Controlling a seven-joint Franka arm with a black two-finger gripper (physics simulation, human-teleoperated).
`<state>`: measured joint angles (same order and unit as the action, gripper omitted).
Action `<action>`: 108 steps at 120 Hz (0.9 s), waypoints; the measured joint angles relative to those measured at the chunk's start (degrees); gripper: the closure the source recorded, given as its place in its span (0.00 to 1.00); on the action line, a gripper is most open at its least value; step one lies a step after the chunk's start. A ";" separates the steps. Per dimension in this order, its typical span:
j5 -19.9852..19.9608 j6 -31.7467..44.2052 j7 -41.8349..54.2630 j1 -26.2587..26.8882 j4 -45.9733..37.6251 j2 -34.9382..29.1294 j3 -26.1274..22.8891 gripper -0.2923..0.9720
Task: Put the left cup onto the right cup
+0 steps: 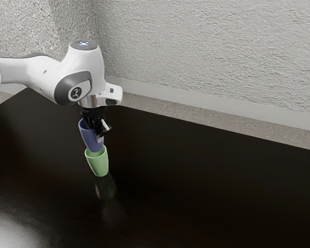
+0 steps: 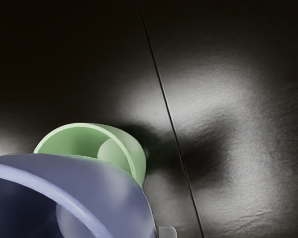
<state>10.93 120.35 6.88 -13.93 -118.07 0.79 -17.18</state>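
Tapering blue cup (image 1: 90, 138), tilted; pale green cup (image 1: 97, 161) upright beneath

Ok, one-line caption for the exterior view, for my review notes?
Robot gripper holds the blue cup by its rim, base at the mouth of the green cup on the dark table.

The blue cup (image 1: 89, 138) (tilted) hangs just over the upright green cup (image 1: 97, 162).
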 joint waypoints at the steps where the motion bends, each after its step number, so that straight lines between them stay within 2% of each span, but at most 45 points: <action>1: 0.00 0.00 -0.02 0.01 0.00 0.02 0.01 0.84; 108: 0.55 0.37 -0.65 -0.86 1.94 3.83 1.69 0.85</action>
<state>11.48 120.72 6.23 -14.79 -116.13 4.62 -15.49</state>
